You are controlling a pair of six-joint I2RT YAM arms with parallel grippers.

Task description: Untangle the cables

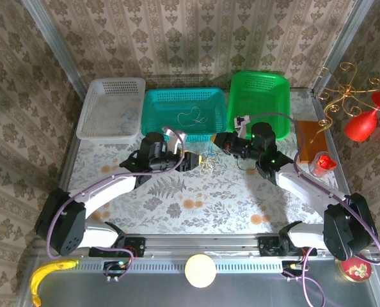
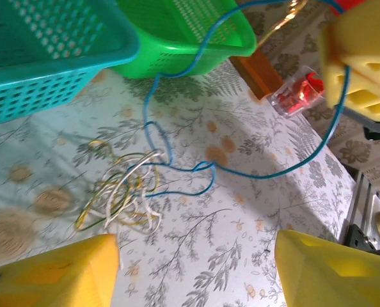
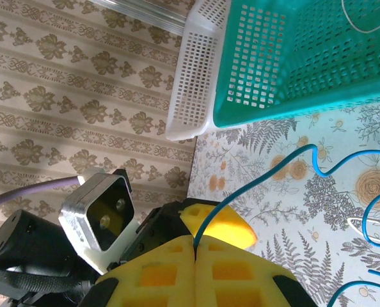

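Note:
A small tangle of whitish and yellowish cables (image 2: 123, 192) lies on the floral table, also seen between the two grippers from above as the tangle (image 1: 208, 164). A blue cable (image 2: 241, 171) loops out of it and rises to my right gripper (image 3: 195, 246), which is shut on the blue cable (image 3: 267, 182). From above, the right gripper (image 1: 221, 142) hangs just right of the tangle. My left gripper (image 2: 196, 256) is open above bare table just beside the tangle, with nothing between its fingers (image 2: 55, 275). The left gripper (image 1: 191, 160) sits left of the tangle.
Three baskets line the back: white (image 1: 91, 109), teal (image 1: 153, 112) holding a whitish cable (image 1: 191, 118), and green (image 1: 276, 102). A clear plastic cup (image 1: 320, 163) with red things in it and a brown board (image 1: 311, 135) sit at the right, and a banana (image 1: 49, 274) lies at the near left.

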